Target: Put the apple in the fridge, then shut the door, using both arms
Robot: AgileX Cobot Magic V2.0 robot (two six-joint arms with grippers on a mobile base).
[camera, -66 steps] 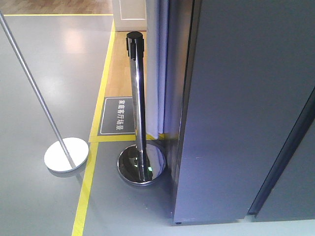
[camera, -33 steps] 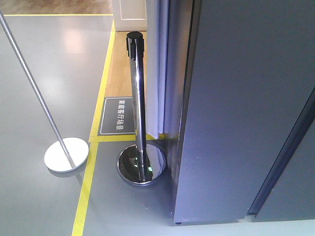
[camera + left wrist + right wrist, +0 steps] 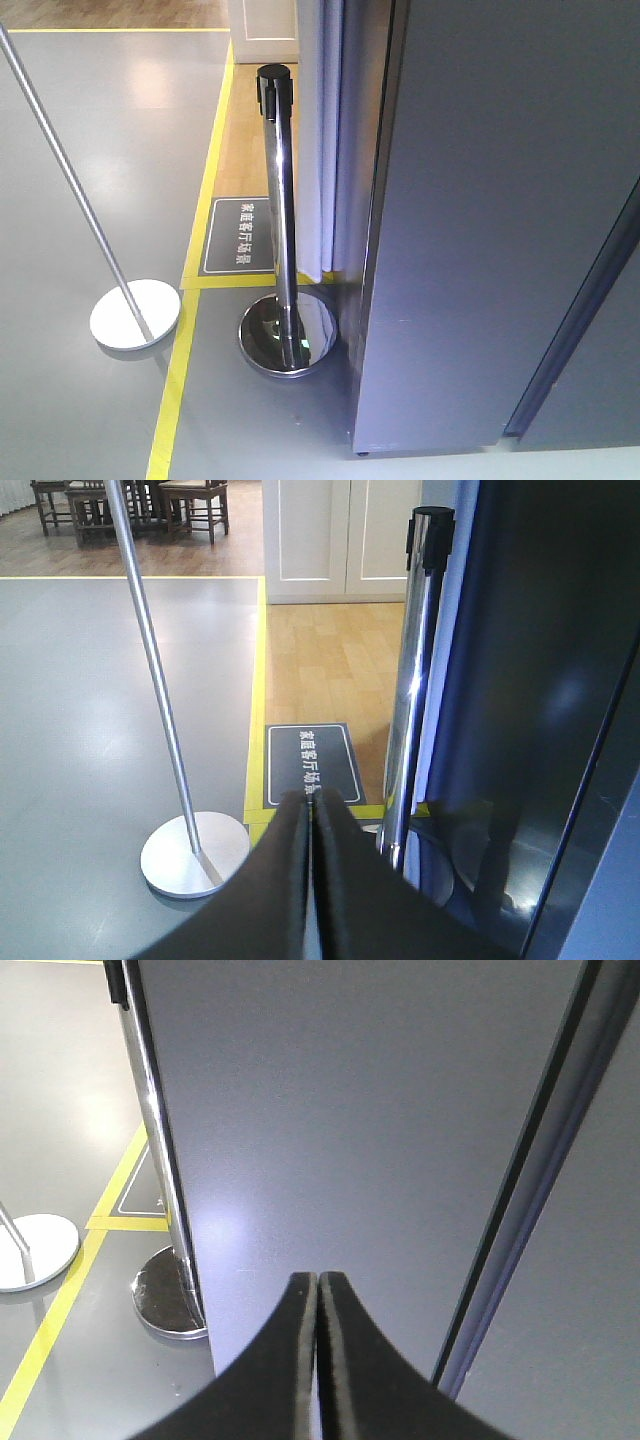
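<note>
Trouble lies in what is missing: the apple shows in no view, and both the left gripper [image 3: 311,810] and right gripper [image 3: 317,1290] are pressed closed on nothing. The fridge [image 3: 500,220] presents only flat grey panels, so its door [image 3: 350,1130] may be shut already with no apple inside; the chrome post [image 3: 280,220] just beside its corner could be knocked by a swinging arm.

Grey floor [image 3: 90,420], yellow tape line [image 3: 172,400], chrome stanchion base [image 3: 288,336], white disc base [image 3: 135,313], fridge [image 3: 480,250]

a glossy grey floor [image 3: 90,180] is edged by yellow tape lines [image 3: 172,400], with light wooden flooring [image 3: 330,660] beyond. a chrome stanchion post with a black cap [image 3: 278,200] stands beside a slim silver pole on a round white base [image 3: 134,313]. a dark floor sign with white characters [image 3: 240,236] lies near white cabinet doors [image 3: 340,535] and wooden chairs [image 3: 190,500].
</note>
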